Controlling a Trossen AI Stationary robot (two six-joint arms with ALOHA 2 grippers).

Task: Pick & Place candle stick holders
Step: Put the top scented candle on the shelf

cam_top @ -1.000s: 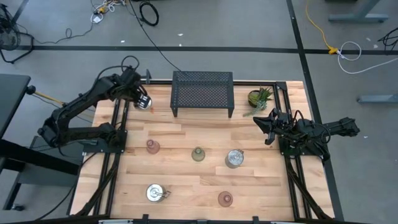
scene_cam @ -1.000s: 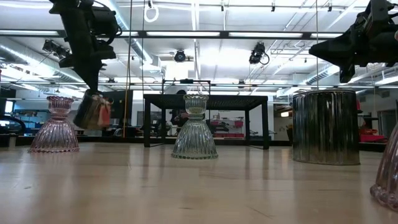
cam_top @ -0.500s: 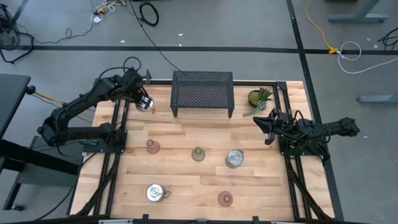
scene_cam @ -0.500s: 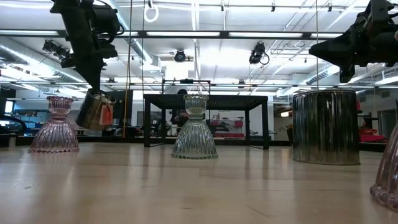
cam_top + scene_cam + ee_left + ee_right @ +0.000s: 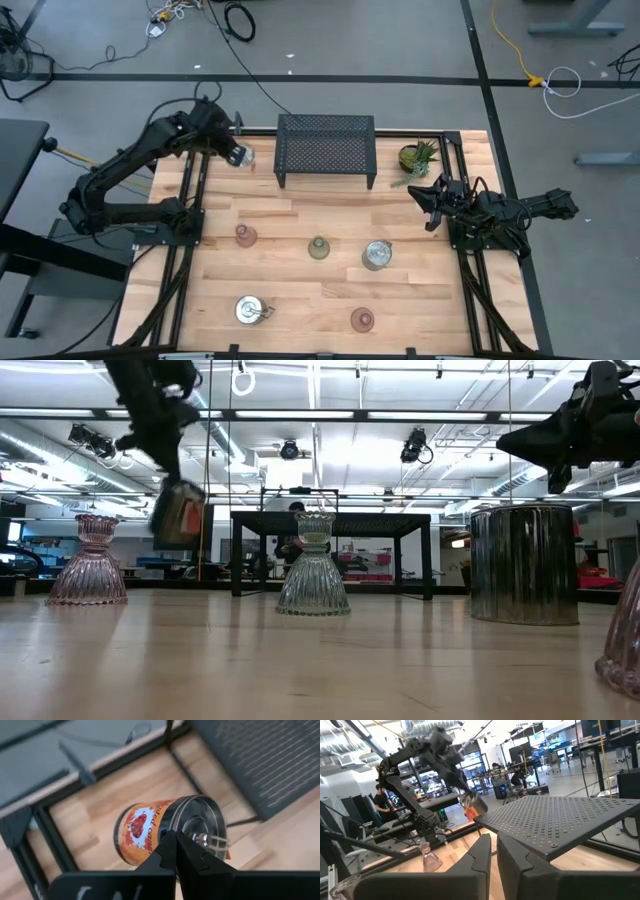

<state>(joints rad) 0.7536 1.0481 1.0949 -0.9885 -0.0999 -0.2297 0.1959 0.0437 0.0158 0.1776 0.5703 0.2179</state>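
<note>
An orange label with a red heart-like figure and partly readable white script, apparently "scented candle", is seen on the shiny silver round metal candle stick holder (image 5: 167,832). This holder is clamped at its rim by the closed fingers of the left end effector (image 5: 232,152) and is carried in the air, tilted, above the far left corner of the wooden surface (image 5: 300,290), just left of the black mesh metal rack (image 5: 326,148).

Six candle stick holders can be counted in all. Besides the held one, two plain silver metal holders stand on the surface: one right of centre (image 5: 377,255) and one near the front left (image 5: 249,309). Three ribbed tinted glass holders stand there too: a pinkish one at the left (image 5: 245,235), an olive-green one in the middle (image 5: 318,247) and a second pinkish one at the front (image 5: 362,319).

One spiky green potted plant (image 5: 417,157) stands right of the rack. The right end effector (image 5: 425,195) is held above the right edge, its fingers nearly together and empty.
</note>
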